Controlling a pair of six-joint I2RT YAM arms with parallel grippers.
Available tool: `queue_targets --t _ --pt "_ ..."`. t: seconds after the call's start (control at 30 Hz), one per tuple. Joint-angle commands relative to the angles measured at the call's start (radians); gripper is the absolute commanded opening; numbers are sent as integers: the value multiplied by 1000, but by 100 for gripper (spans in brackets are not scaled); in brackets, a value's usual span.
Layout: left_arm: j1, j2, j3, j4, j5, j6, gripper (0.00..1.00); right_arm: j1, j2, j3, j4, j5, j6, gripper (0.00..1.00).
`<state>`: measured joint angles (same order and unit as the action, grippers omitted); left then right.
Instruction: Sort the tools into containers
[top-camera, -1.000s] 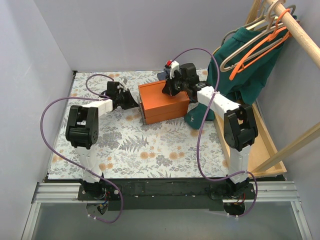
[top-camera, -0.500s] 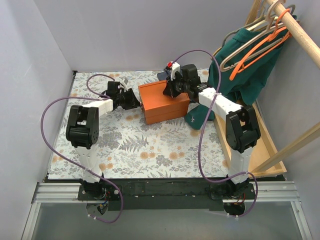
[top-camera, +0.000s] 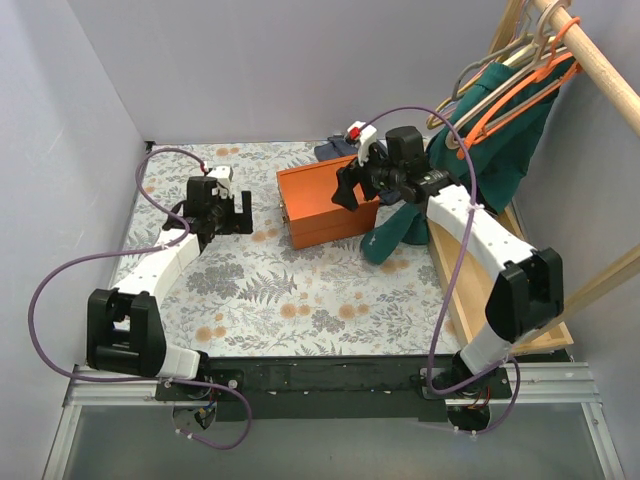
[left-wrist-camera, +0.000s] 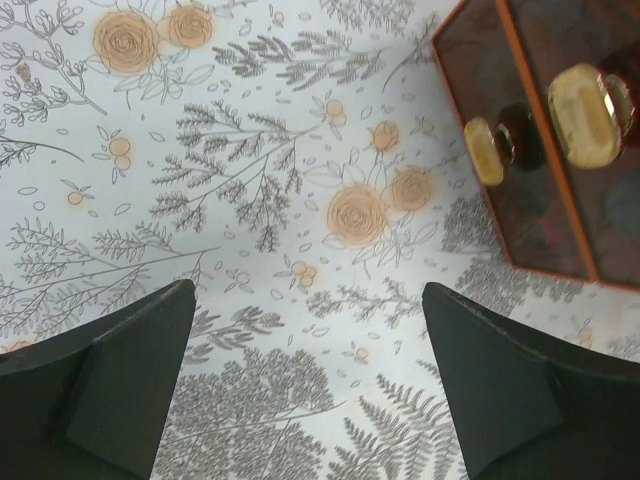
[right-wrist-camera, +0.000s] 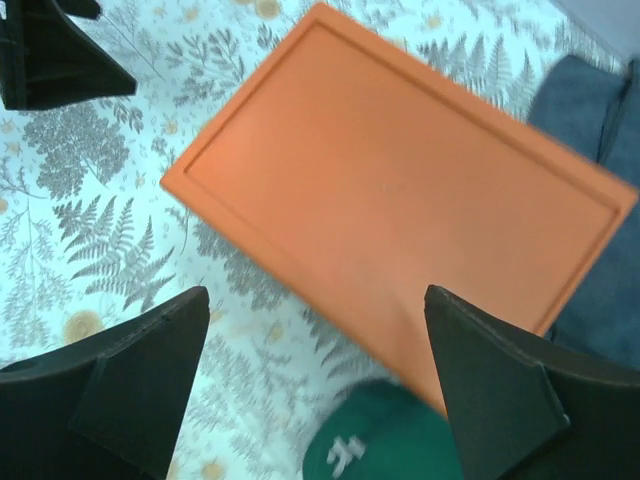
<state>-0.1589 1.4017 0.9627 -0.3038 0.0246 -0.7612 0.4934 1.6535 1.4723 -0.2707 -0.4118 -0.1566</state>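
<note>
Right gripper (top-camera: 347, 190) hangs over the orange box (top-camera: 322, 212), fingers spread wide, nothing between them. Left gripper (top-camera: 230, 212) is also spread and empty above the floral table (top-camera: 300, 290), just left of the box.

Box: rectangular, flat top with raised rim, back centre of table.

Right wrist view adds a green cap (right-wrist-camera: 350, 450) beside the box. Left wrist view alone shows yellowish blobs (left-wrist-camera: 585, 100) on a dark brownish box side; cannot tell what they are.

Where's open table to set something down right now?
The widest bare patch is the floral cloth in front of the orange box, out to the near edge. A smaller strip lies between the left fingers and the box. Crowded: behind and right of the box, with blue cloth and green cap.
</note>
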Motion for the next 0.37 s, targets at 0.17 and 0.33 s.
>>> queue_targets --t 0.17,0.33 --pt "148 -49 5 -74 193 68 98 4 -229 -234 -242 271 71 99" --pt "200 -47 21 -70 149 62 98 7 -305 -287 -252 222 45 99"
